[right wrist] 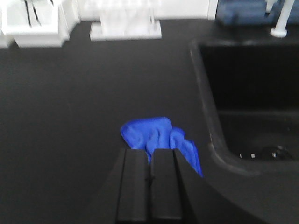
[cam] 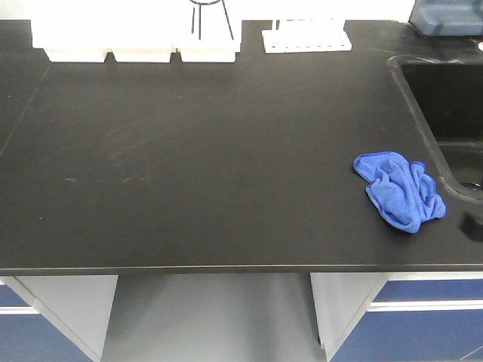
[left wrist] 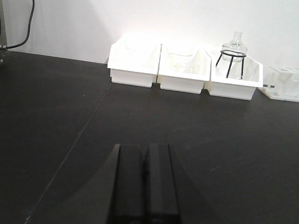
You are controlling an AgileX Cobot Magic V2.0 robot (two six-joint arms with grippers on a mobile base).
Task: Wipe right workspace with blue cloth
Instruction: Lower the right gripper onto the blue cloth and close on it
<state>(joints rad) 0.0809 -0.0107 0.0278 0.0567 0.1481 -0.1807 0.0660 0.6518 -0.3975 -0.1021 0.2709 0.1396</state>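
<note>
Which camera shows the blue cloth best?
The exterior front view: the whole blue cloth lies crumpled beside the sink. The right wrist view shows it blurred, partly behind the right gripper. The left wrist view misses it.

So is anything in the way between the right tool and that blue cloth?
Nothing visible is. The blue cloth lies crumpled on the black counter, directly ahead of the shut right tool. The sink is beside the cloth, not across the path.

A laboratory: black benchtop (cam: 226, 151) with a sink (cam: 453, 105) at right; along the top, white bins (left wrist: 182, 70), a glass flask (left wrist: 235, 45) on a wire stand (left wrist: 232, 54), a test-tube rack (cam: 306, 39).
</note>
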